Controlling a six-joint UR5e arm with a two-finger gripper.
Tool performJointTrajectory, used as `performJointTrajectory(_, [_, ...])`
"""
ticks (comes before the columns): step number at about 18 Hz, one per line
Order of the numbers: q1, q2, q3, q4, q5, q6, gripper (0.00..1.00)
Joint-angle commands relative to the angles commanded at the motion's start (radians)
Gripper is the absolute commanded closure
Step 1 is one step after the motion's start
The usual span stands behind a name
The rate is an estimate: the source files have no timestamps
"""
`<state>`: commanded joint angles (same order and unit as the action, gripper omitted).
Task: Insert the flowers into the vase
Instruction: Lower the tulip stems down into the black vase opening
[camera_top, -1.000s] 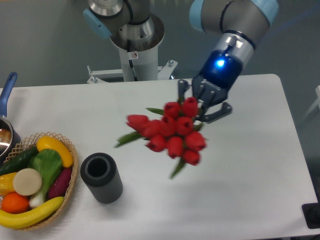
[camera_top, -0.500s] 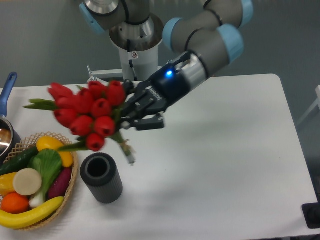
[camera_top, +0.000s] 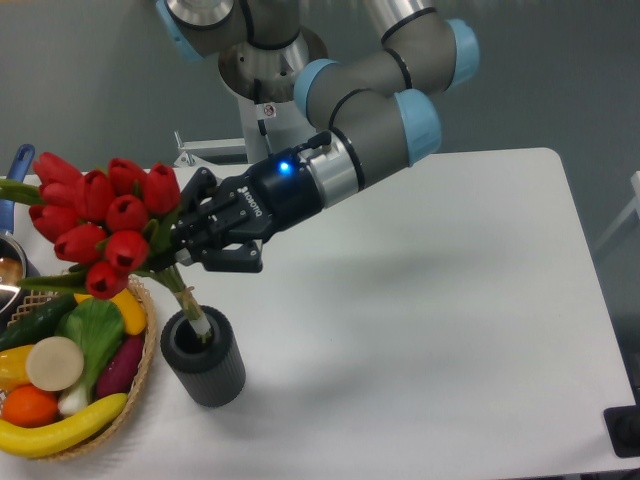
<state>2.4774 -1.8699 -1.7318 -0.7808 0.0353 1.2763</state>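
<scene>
Nearest the camera, at the left front of the white table (camera_top: 450, 330), a woven basket (camera_top: 140, 385) holds a banana (camera_top: 60, 428), an orange fruit (camera_top: 30, 405), a pale round slice (camera_top: 54, 363), a green leafy vegetable (camera_top: 93, 330), a cucumber (camera_top: 35, 320), a purple piece (camera_top: 122, 365) and a yellow pepper (camera_top: 125, 298). Just beside the basket's right edge stands the vase (camera_top: 205, 357), upright, its round mouth open to the camera. The lower end of the stems is still just above that mouth, near its right side, and may touch the rim, though the view is too coarse to be sure. The flowers (camera_top: 100, 225) lean up and to the left from there, the red buds hanging over the basket's far edge, green leaves poking out left. The gripper (camera_top: 180, 245) is clamped round the stems just below the buds, its dark fingers pointing left, a blue light showing on the wrist. Farther back at the left edge a pot with a blue handle (camera_top: 15, 175) is partly seen, and behind the table rises the arm's pale base column (camera_top: 265, 120)
</scene>
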Motion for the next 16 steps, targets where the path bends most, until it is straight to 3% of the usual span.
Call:
performJointTrajectory(10, [0.003, -0.034, -0.049, 0.0, 0.003, 0.002, 0.97])
performJointTrajectory(16, [0.011, -0.101, -0.057, 0.0, 0.006, 0.002, 0.96])
